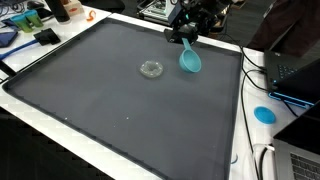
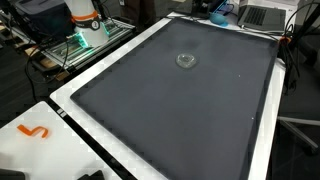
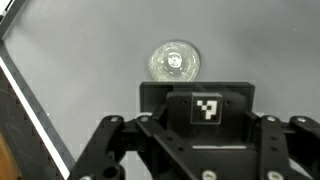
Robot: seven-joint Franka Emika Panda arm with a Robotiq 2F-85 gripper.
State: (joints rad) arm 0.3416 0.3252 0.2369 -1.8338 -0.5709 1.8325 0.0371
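Nearest the wrist camera the black linkage of the gripper is seen across the bottom of the picture, with a black plate bearing a square marker set before it; the fingertips are hidden behind that plate, so whether the gripper is wide or closed cannot be told; just beyond the plate a small clear round dish lies flat on the dark mat, and in both exterior views it is found alone on the half of the mat nearer the arm, well apart from every edge; in an exterior view a teal scoop-shaped piece is seen directly under the gripper, near the dish but not touching it; it is held in the gripper, above the mat; the work is judged to lie between these two things, and it would be done well with the gripper held upright and moved slowly, since the dish looks light and could be slid by a glancing touch; the dish is best held centred in the wrist view, and the white worktop border given a wide berth.
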